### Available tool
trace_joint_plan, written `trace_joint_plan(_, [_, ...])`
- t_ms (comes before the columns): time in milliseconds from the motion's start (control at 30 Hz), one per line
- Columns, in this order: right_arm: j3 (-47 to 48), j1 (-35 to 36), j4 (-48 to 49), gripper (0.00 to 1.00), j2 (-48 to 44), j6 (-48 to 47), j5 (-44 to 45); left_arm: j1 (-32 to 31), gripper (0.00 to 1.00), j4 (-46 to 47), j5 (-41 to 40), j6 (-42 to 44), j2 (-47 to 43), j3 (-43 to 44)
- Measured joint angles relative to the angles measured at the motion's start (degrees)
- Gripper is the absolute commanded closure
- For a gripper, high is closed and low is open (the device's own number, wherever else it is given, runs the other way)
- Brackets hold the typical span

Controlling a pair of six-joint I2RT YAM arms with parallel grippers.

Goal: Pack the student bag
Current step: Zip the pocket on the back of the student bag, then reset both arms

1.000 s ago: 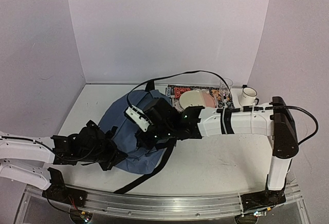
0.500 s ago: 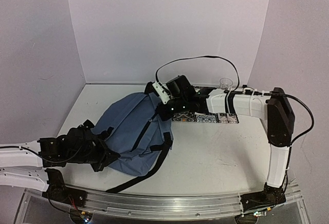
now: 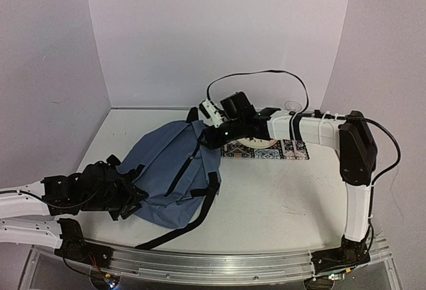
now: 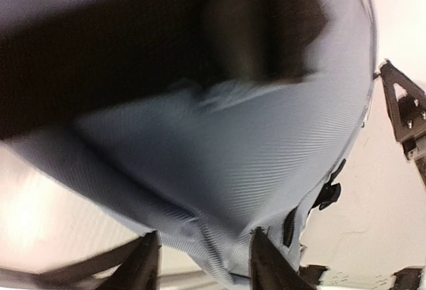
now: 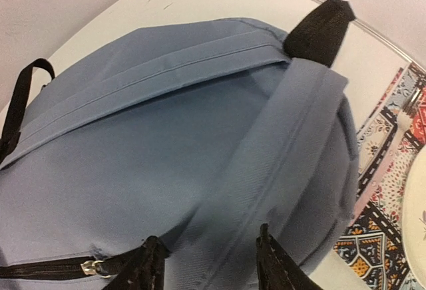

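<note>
Slate-blue, the bag (image 3: 170, 170) lies flat on the white table (image 3: 279, 197), left of centre, black straps (image 3: 193, 160) uppermost. From above, the left arm stretches low along the near left edge, its forearm pointing right, and the left claw (image 3: 136, 200) sits at the bag's near left end. The right arm rises from its base at the right, bends at the elbow and reaches level to the left over a patterned mat (image 3: 293, 149). The right claw (image 3: 203, 137) is at the bag's far end, beside a plate (image 3: 256, 142) on the mat.

At the left wrist, the view is blurred. The two fingers (image 4: 143, 263) stand apart, with the bag's rounded edge just beyond them.

At the right wrist, the fingers (image 5: 273, 263) also stand apart, not pinching. A blue shoulder strap (image 5: 279, 163) runs down between them, a black handle (image 5: 319, 30) at its top. A zip pull (image 5: 90, 265) shows at lower left.
</note>
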Motion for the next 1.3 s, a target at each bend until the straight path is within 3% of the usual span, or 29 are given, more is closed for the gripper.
trace_joint_plan(167, [-0.5, -4.9, 0.0, 0.18, -2.4, 1.6, 0.6, 1.2, 0.10, -2.5, -6.8, 9.9, 4.3, 9.5])
trace_joint_plan(267, [-2.3, -9.0, 0.1, 0.13, -6.0, 2.8, 1.2, 5.7, 0.07, -1.9, -8.6, 17.8, 8.5, 16.6])
trace_joint_plan(433, [-7.9, -17.8, 0.6, 0.02, -14.0, 4.7, 2.6, 21.8, 0.02, 0.3, -4.9, 31.9, 16.6, 23.8])
trace_joint_plan(567, [-14.1, -24.4, 0.5, 0.02, -21.5, 6.0, 5.5, 33.9, 0.01, 0.8, -1.4, 41.5, 21.7, 27.2])
trace_joint_plan(833, [-27.9, -35.6, -0.9, 0.02, -43.6, 7.5, 12.8, 55.0, 0.00, 1.0, 7.0, 52.5, 20.9, 30.0])
trace_joint_plan(1100, [-34.3, -35.9, -1.5, 0.02, -69.6, 6.2, 22.2, 56.3, 0.01, 0.7, 1.4, 60.5, 9.2, 37.8])
trace_joint_plan(1300, [-36.7, -35.9, -1.8, 0.02, -79.2, 4.0, 24.7, 56.3, 0.01, 1.4, -4.9, 65.5, 2.4, 40.8])
